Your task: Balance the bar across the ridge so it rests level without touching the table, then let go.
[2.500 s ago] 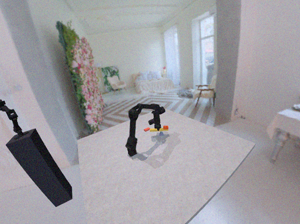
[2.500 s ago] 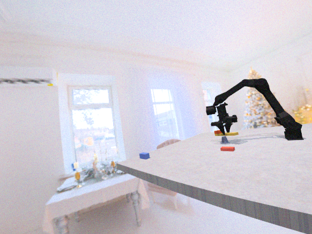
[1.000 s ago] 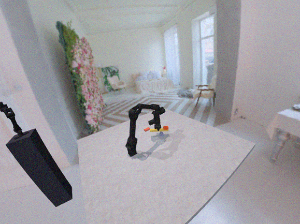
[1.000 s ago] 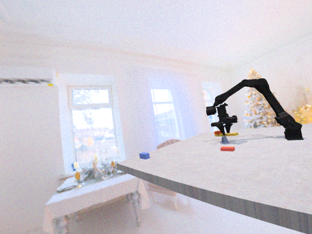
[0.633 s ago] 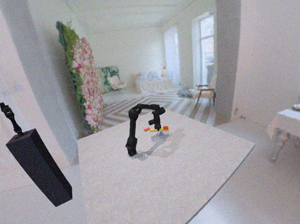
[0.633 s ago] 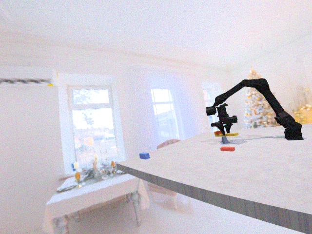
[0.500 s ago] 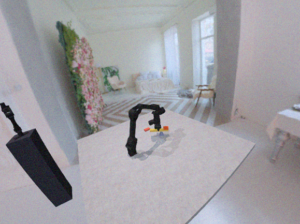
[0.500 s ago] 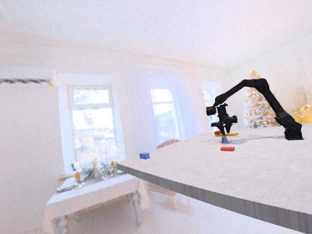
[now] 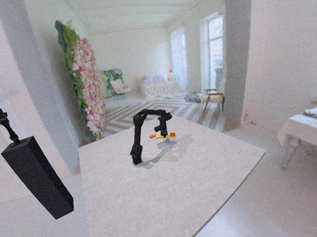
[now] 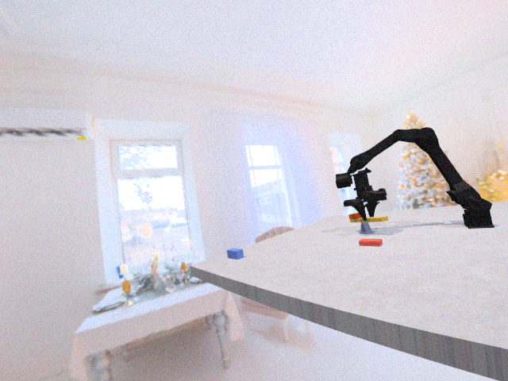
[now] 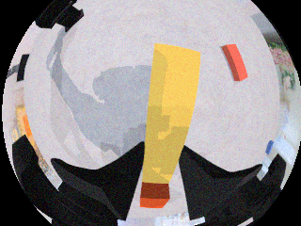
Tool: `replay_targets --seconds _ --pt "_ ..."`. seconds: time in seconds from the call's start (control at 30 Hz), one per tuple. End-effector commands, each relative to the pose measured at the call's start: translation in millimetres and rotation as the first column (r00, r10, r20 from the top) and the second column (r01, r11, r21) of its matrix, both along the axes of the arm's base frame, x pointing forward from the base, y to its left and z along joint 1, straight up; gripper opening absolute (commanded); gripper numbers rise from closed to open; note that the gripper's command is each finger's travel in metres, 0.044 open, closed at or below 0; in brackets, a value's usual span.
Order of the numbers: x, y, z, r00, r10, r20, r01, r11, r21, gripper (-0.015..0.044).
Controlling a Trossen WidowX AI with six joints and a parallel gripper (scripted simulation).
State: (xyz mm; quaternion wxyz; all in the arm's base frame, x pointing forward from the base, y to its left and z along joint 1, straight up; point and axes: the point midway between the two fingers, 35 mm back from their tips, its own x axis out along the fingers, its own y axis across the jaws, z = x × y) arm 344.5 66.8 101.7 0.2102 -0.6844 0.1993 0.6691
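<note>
My pincer [image 10: 367, 213] grips the yellow bar [image 10: 368, 219], held level just above the grey ridge [image 10: 366, 228], clear of the table [image 10: 409, 279].

Matt bar [image 11: 168, 109]; seemingly stone-like table [image 10: 409, 286].

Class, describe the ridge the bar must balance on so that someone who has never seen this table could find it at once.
Start at the black arm on the pale table and follow it down to its tool, which is shut on the yellow bar. Right beneath that bar stands the ridge: a small grey-blue wedge, unlike the flat red block lying nearer the camera.
</note>
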Motion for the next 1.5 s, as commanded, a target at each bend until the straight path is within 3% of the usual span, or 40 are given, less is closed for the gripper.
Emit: replay_targets --seconds 0.0,1.47 --pt "0.4 -0.6 -0.9 1.000 0.005 0.002 -0.005 1.000 -0.004 0.0000" --pt "-0.3 -0.4 -4.6 1.000 0.005 0.001 -0.005 1.000 -0.004 0.0000"
